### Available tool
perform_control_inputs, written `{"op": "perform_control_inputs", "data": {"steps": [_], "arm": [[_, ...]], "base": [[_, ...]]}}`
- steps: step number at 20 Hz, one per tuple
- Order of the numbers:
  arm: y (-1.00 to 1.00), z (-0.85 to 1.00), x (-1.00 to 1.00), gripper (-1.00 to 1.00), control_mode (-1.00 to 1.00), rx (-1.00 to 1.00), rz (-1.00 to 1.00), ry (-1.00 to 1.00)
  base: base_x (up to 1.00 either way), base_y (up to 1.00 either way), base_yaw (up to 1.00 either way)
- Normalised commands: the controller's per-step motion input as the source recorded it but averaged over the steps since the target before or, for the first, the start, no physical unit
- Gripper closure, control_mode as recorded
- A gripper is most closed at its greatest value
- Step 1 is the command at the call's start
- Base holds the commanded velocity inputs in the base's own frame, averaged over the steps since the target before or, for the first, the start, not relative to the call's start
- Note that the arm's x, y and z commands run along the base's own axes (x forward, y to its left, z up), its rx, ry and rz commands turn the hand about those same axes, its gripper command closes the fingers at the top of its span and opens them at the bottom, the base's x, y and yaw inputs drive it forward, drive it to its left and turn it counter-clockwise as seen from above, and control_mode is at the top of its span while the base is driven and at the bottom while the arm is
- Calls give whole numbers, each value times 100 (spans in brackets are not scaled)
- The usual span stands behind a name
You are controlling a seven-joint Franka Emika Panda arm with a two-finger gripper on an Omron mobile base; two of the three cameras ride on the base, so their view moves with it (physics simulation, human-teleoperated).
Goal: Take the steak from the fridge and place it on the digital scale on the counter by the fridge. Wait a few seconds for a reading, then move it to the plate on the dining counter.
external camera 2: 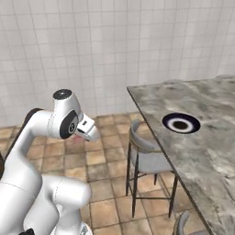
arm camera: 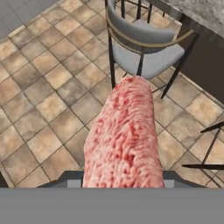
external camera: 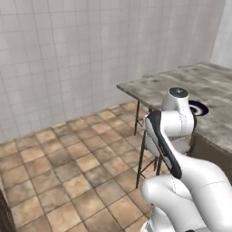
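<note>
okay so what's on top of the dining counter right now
A round dark plate with a white ring sits on the dining counter, and nothing lies on it. The steak is in the gripper, over the floor. In the left base view, the arm covers part of the plate.

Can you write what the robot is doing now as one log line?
phase: carrying | gripper: shut on steak | plate: empty, on dining counter | steak above floor, near stool
</note>
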Motion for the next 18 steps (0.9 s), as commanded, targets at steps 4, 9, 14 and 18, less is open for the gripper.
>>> {"op": "perform_control_inputs", "data": {"steps": [4, 9, 14, 18], "arm": [[0, 0, 0, 100, 100, 0, 0, 0], [0, 0, 0, 100, 100, 0, 0, 0], [0, 0, 0, 100, 100, 0, 0, 0], [0, 0, 0, 100, 100, 0, 0, 0]], "base": [[100, 0, -23], [100, 0, -26], [93, 0, -44], [49, 0, -69]]}}
